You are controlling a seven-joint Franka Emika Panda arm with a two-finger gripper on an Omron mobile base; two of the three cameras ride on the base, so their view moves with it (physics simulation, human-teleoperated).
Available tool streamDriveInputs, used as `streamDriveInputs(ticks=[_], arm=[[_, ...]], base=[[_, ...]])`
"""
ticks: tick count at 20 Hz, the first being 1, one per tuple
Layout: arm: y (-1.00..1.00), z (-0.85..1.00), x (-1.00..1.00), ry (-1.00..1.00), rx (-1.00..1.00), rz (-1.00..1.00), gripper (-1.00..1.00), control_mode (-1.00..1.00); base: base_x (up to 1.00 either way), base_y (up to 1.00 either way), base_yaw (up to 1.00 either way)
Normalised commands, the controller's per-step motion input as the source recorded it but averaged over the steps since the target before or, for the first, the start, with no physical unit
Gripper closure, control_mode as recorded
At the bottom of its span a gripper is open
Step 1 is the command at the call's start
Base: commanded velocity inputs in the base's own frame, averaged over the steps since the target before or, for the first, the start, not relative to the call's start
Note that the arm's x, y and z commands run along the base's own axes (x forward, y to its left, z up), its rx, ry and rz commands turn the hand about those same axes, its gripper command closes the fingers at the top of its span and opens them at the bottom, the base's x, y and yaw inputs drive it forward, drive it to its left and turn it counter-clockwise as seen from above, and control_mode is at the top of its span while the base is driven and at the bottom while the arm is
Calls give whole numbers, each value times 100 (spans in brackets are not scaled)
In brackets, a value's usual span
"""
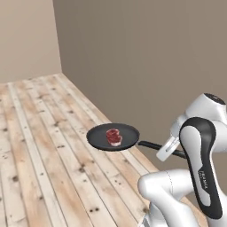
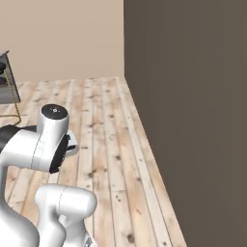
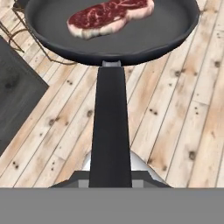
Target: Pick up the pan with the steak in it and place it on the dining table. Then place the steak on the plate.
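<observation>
Hand (image 1: 165, 150) clamps long black handle; shallow black pan (image 1: 113, 137) carries marbled steak (image 1: 114, 136)

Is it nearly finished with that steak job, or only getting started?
About a third in. Done: the pan is picked up, the steak lying inside. In hand: the pincer is shut on the handle, holding it above the wooden floor. Left: setting it on the dining table and moving the steak to the plate.

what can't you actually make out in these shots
- Gripper fingertips: in the left base view the arm's dark link hides the grip.
- Pan underside: not visible in any view.
- Dark slab at the hand view's left edge: cut off, unidentifiable.
- Steak: too small in the left base view for detail.
</observation>
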Motion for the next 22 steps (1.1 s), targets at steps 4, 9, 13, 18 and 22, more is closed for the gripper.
streamDriveInputs(ticks=[4, 9, 13, 18, 22], arm=[[0, 0, 0, 0, 0, 0, 100, 100], [0, 0, 0, 0, 0, 0, 100, 100], [0, 0, 0, 0, 0, 0, 100, 100], [0, 0, 0, 0, 0, 0, 100, 100], [0, 0, 0, 0, 0, 0, 100, 100]], base=[[100, 22, 0], [100, 22, 0], [100, 23, 0], [100, 25, 0], [100, 28, 0]])
